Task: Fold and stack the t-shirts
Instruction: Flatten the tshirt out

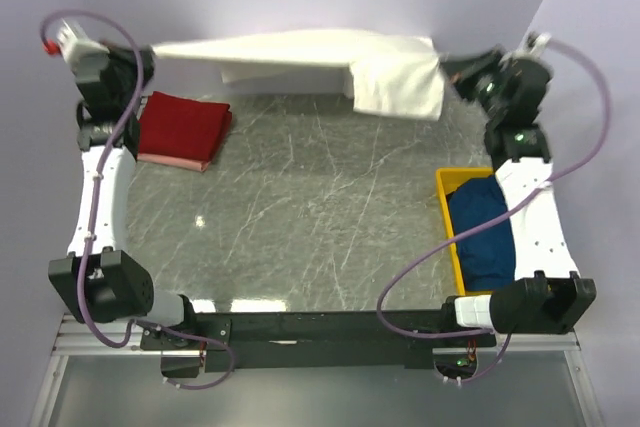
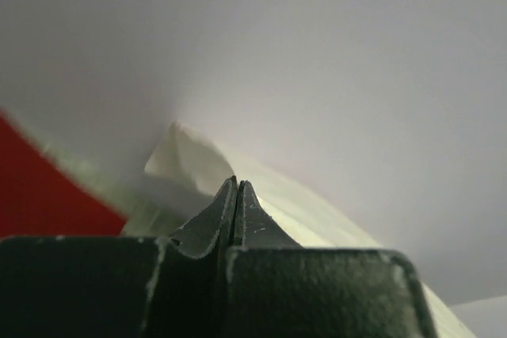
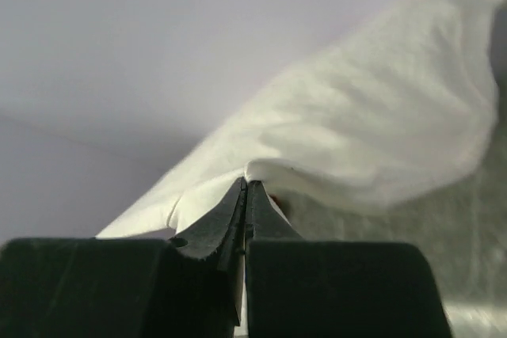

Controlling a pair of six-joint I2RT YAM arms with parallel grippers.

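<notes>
Left end effector (image 2: 236, 185): its 2 fingers are pressed together with no visible gap, pinching one edge of the cream t-shirt (image 1: 300, 51) at the far left of the worktop (image 1: 320, 207). Right end effector (image 3: 244, 186): its jaws are likewise fully closed, with a fold of the same cloth bunched at the tips, at the far right. In the top view the cream t-shirt hangs as a taut band between the 2 end effectors along the far edge of the worktop, raised above the surface, with a looser flap drooping near its right end. A dark red t-shirt (image 1: 182, 123) lies folded on the worktop at the left, near the left arm and apart from the cream one; the edge of a pink t-shirt (image 1: 172, 160) shows beneath it. A navy blue t-shirt (image 1: 482, 232) lies crumpled inside the yellow bin (image 1: 443, 183), which stands at the right edge of the worktop beside the right arm.
</notes>
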